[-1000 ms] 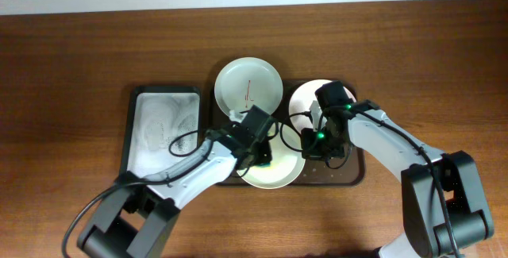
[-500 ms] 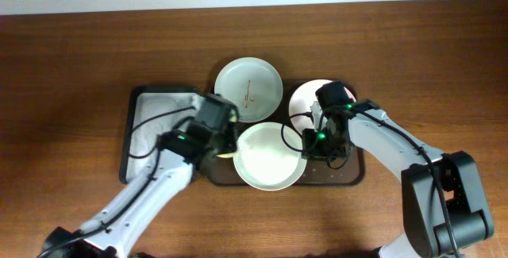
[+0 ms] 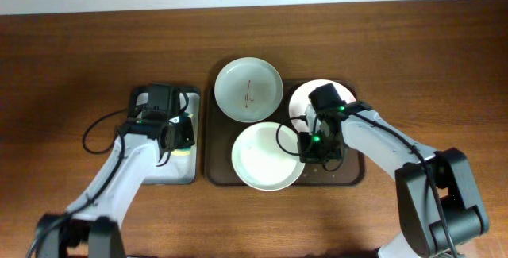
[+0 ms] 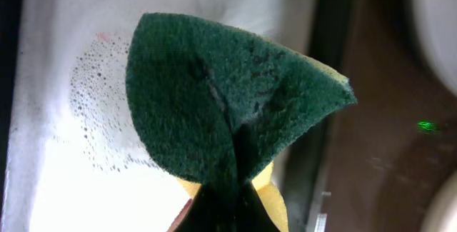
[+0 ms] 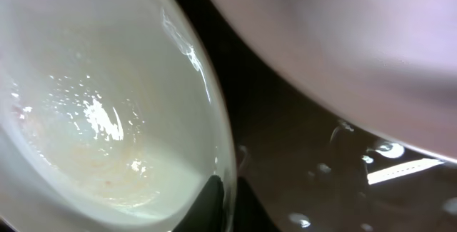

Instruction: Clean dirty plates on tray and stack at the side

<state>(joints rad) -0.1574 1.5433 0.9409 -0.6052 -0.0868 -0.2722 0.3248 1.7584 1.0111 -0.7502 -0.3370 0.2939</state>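
In the left wrist view my left gripper [image 4: 228, 207] is shut on a green sponge [image 4: 228, 96] with a yellow underside, folded between the jaws. Overhead, the left gripper [image 3: 176, 135] hangs over the small black foamy tray [image 3: 171, 172]. My right gripper [image 3: 306, 147] is shut on the right rim of the cream white plate [image 3: 262, 156], which lies at the front of the dark brown tray [image 3: 349, 172]. Up close, the right gripper [image 5: 228, 200] pinches that cream plate [image 5: 93, 96] at its edge. The pale green plate [image 3: 248, 89] carries a reddish smear. My right arm partly hides the pinkish white plate [image 3: 313, 98].
The foamy tray [image 4: 64, 153] is white with bubbles under the sponge. Drops of water lie on the brown tray's floor [image 5: 307, 160] beside the pinkish plate [image 5: 343, 39]. Bare wooden table [image 3: 79, 51] surrounds both trays.
My left arm has carried the sponge leftward, off the cream plate and over the foamy tray. The right arm has stayed at the cream plate's rim.
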